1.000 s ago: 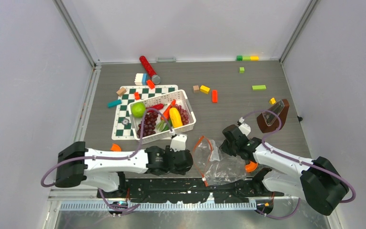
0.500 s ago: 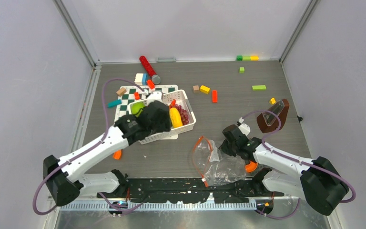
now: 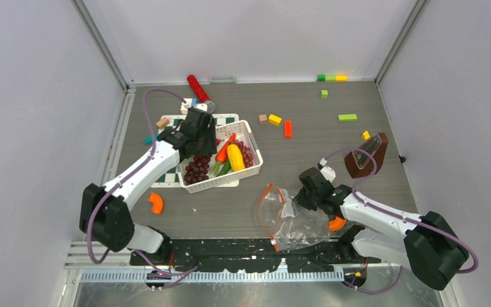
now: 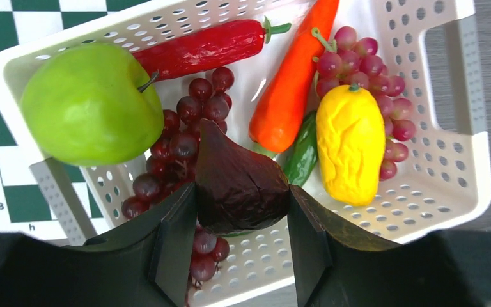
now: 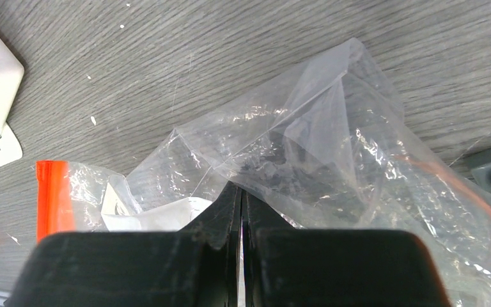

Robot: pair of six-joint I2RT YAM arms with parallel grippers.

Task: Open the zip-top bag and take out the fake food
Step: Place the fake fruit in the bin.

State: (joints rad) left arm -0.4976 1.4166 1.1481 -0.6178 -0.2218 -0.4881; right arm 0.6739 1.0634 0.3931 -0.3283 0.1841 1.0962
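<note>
My left gripper point(image 3: 199, 137) hovers over the white basket point(image 3: 225, 183), shut on a dark maroon fig-shaped toy food point(image 4: 241, 185). Below it in the basket point(image 4: 467, 160) lie a green apple point(image 4: 89, 102), a red chili point(image 4: 204, 46), an orange carrot point(image 4: 291, 83), a yellow piece point(image 4: 350, 144), purple grapes point(image 4: 371, 70) and a green vegetable point(image 4: 303, 153). The clear zip-top bag point(image 3: 292, 219) lies crumpled near the front, its orange zip strip point(image 5: 52, 198) to the left. My right gripper point(image 3: 307, 195) is shut on a fold of the bag point(image 5: 332, 147).
The basket stands partly on a green-and-white chessboard mat point(image 3: 166, 169). A red cylinder point(image 3: 198, 89) and several coloured blocks lie at the back. An orange curved piece point(image 3: 156, 203) lies front left. A brown holder point(image 3: 366, 155) stands at the right.
My left arm swung from beside the bag at the front up and back to over the basket's far-left side. The right arm and the bag have stayed put.
</note>
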